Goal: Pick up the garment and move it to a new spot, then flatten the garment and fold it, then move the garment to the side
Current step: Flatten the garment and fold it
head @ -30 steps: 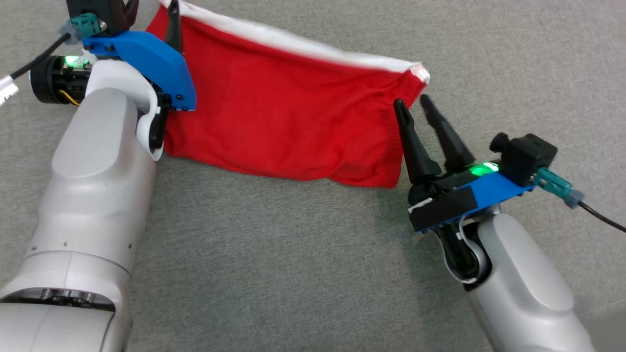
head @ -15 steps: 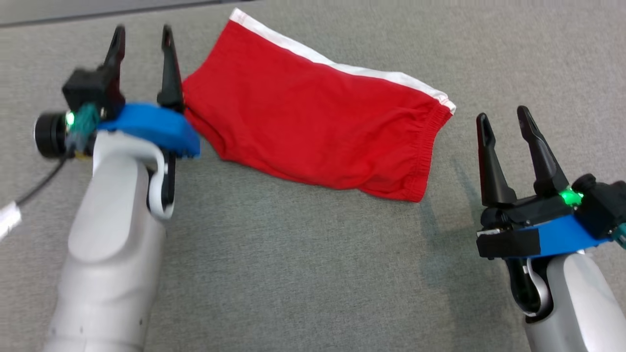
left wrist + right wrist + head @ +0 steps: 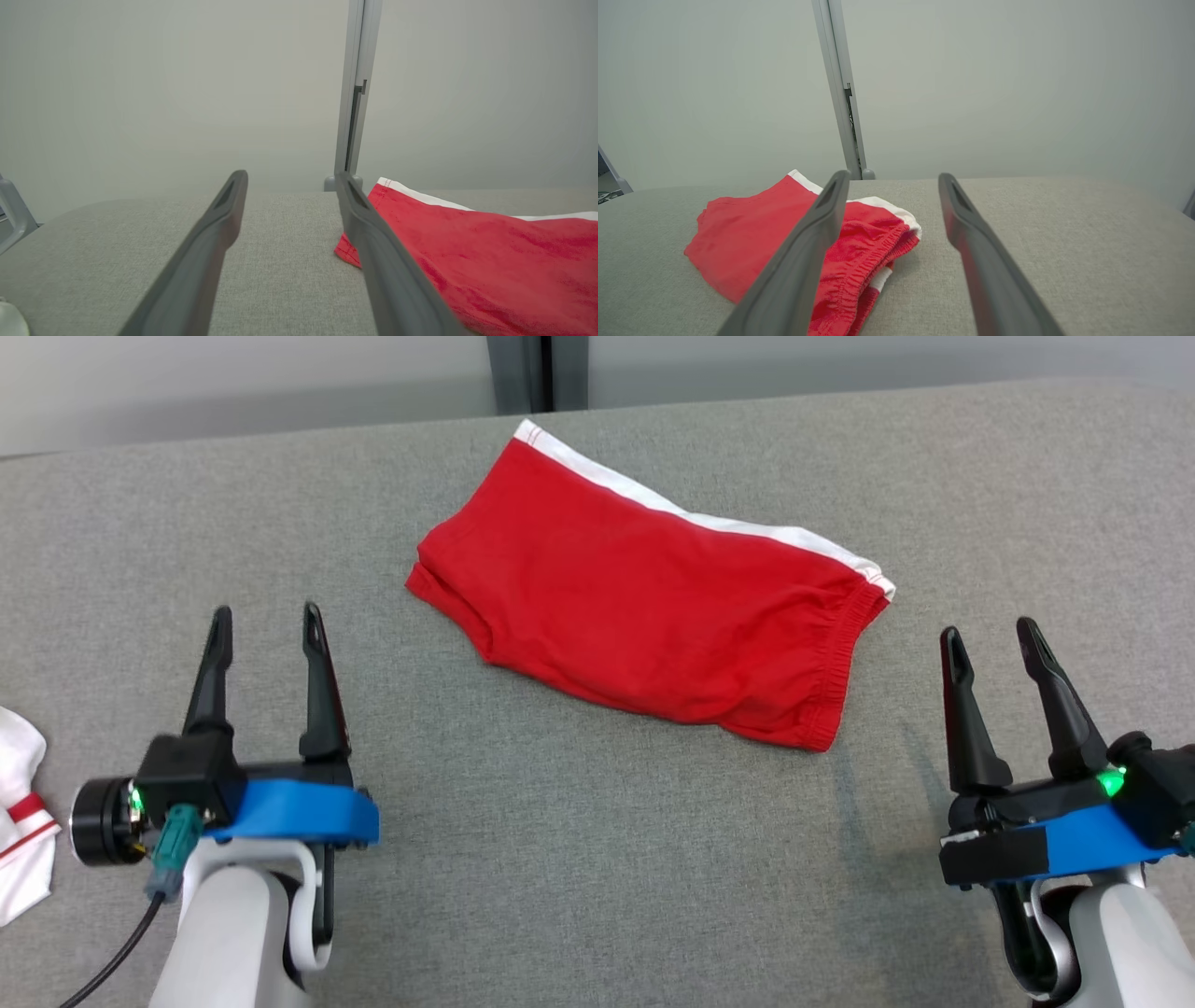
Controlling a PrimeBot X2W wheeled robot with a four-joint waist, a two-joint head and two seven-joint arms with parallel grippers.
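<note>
Grey woven cloth covers the surface [image 3: 560, 868], and nearest the camera the left gripper [image 3: 266, 609] and the right gripper [image 3: 988, 627] hover low at either side, each with its two dark fingers spread wide and nothing between them. At the left edge lies a white cloth [image 3: 19, 821] with red stripes, apart from the work. Beyond the fingertips, toward the middle and far half of the surface, the red garment [image 3: 644, 607] lies askew, touched by neither gripper, a white band [image 3: 709, 518] running along its far edge. It looks already doubled over, so I judge the fold done or nearly so, with the shift to the side left to do. The knit should be light, limp and not slippery; pinched by one layer it would likely sag open and spoil the fold. Better holds seem to be the gathered waistband [image 3: 845, 663] at its right end and the hemmed corner at its left, each taken through every layer at once. The head view gives the whole outline and how far each gripper stands from it. The right wrist view, low along the cloth, adds the stacked layers at the waistband with white peeping from beneath, while the left wrist view brings the stitched hem corner just beside its inner finger. Farthest off, a grey post [image 3: 521, 373] rises behind the surface against a pale wall [image 3: 233, 383].
</note>
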